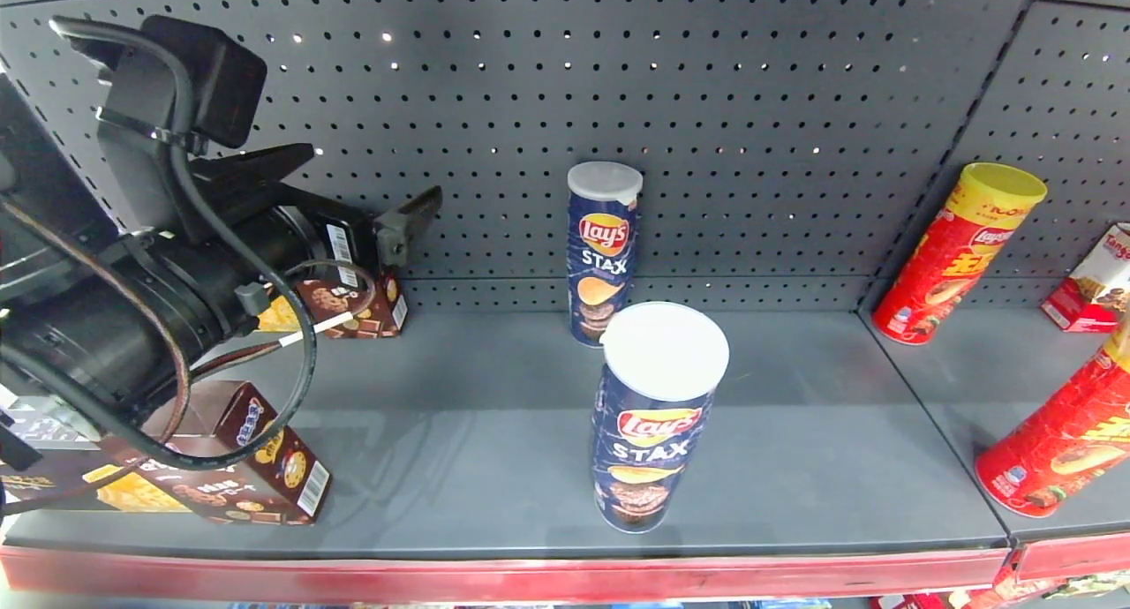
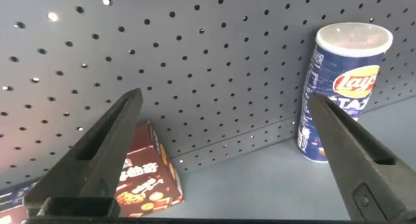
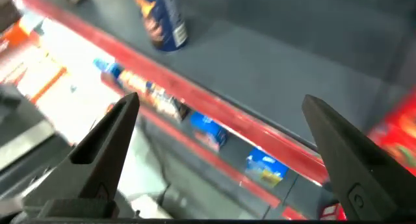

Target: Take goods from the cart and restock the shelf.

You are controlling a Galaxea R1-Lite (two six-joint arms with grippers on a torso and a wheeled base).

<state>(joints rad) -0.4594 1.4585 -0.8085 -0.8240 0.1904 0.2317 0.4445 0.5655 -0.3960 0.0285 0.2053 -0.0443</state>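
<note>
Hovering over the rear brown box (image 1: pixel 357 307), left tool (image 1: pixel 353 190) stands apart, empty; right tool (image 3: pixel 221 104) apart outside red shelf lip (image 1: pixel 530 578); wide gap separates box from rear blue can (image 1: pixel 603 251).

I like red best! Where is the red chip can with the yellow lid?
In the head view, the red can stands far right on the shelf, at the back by the pegboard wall, just left of a red-and-white box.

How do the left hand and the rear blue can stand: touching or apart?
Apart. The head view shows bare pegboard between the left hand and the rear blue can.
</note>
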